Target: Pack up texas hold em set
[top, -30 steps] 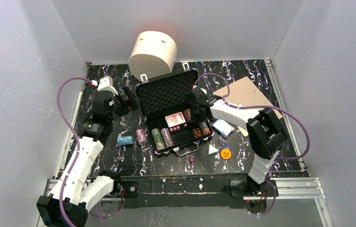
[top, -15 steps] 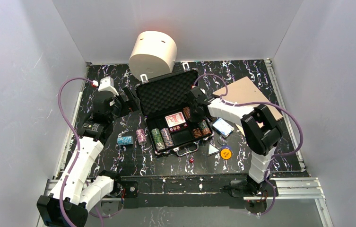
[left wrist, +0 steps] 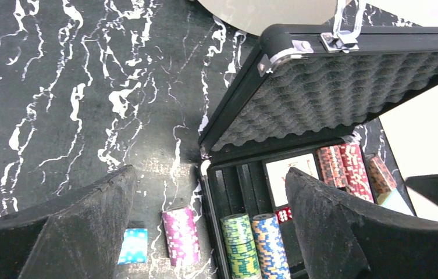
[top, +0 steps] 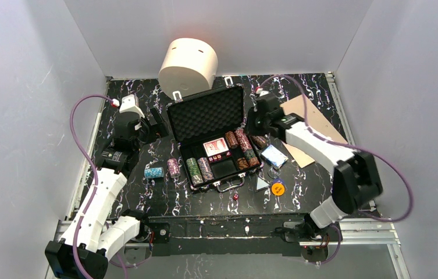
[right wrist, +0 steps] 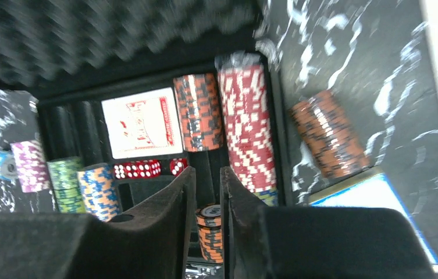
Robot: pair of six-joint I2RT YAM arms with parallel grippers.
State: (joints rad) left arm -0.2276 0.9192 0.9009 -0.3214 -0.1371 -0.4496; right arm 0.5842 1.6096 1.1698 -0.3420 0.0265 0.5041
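Note:
The black case [top: 205,113] stands open, foam lid up. Its tray holds a card deck [right wrist: 141,122], red dice [right wrist: 138,170], a green stack [left wrist: 239,244], a blue-orange stack [left wrist: 270,247], an orange-black stack [right wrist: 199,113] and a red-white stack [right wrist: 248,128]. My right gripper [top: 250,125] [right wrist: 207,170] hovers above the tray's right end, jaws a narrow slit apart with nothing between them. My left gripper [top: 159,121] [left wrist: 209,171] hangs wide open beside the lid's left edge. On the table lie a pink stack [top: 173,167], a cyan stack [top: 153,172] and an orange stack [right wrist: 328,139].
A blue card deck [top: 274,156], the yellow button [top: 278,188] and a red die [top: 235,197] lie right of and in front of the case. The cream cylinder [top: 188,65] stands behind the lid. A tan board [top: 309,116] lies at the back right.
The right gripper has risen over the tray, its jaws parting a little. A red-white stack now shows in the tray. The left arm has barely moved.

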